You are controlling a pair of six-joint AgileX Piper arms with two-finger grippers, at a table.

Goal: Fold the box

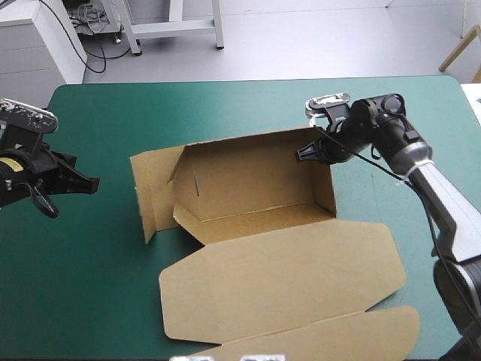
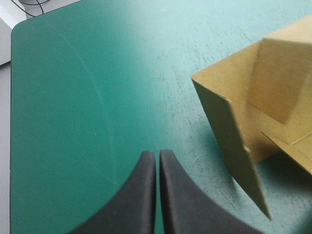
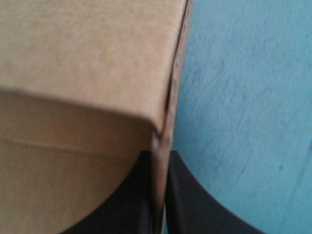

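On your left, the left gripper [image 1: 90, 183] hangs over the bare teal-green table [image 1: 90, 278]. Its black fingers [image 2: 141, 195] are pressed together in a point, holding nothing, well apart from the box [image 1: 255, 226].

The box lies mid-table, with its back wall [image 1: 248, 162] raised and its lid [image 1: 285, 282] flat toward the near edge. Its left end is the weak spot: the side panel [image 1: 150, 192] stands only partly up and splays outward.

- **Too low:** if you bring the left gripper in low, you will likely shove the whole box sideways instead of folding that panel, because nothing pins the base.
- **Too high:** you may knock the panel flat or dent its top edge.

On your right, the right gripper [image 1: 307, 154] is clamped on the upper edge of the right wall [image 1: 325, 180] at the far corner, one finger inside and one outside. Only a thin strip of board sits in that pinch. If you pull or twist hard, the wall may slip free and drop, or crease where it should stay straight. It could also drag the box and shift the left end off your approach line.
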